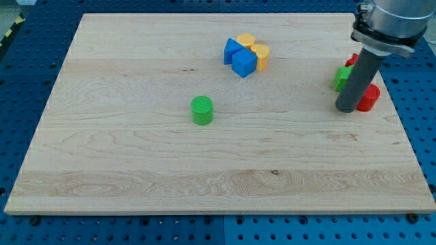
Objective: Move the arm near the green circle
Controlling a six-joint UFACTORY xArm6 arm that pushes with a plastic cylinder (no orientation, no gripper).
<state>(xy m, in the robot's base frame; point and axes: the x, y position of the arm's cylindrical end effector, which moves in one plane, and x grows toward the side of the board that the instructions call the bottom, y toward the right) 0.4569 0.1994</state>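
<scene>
The green circle [201,109] is a short green cylinder standing alone near the middle of the wooden board [122,163]. My rod comes down from the view's top right, and my tip [346,108] rests on the board far to the right of the green circle. The tip touches or nearly touches a red block [370,97] on its right. A green block [340,77] sits just above the tip, partly hidden by the rod.
A cluster of two blue blocks [240,58] and two yellow blocks [259,54] lies at the view's top centre. Another red block [351,61] peeks out behind the rod. The board's right edge is close to the tip.
</scene>
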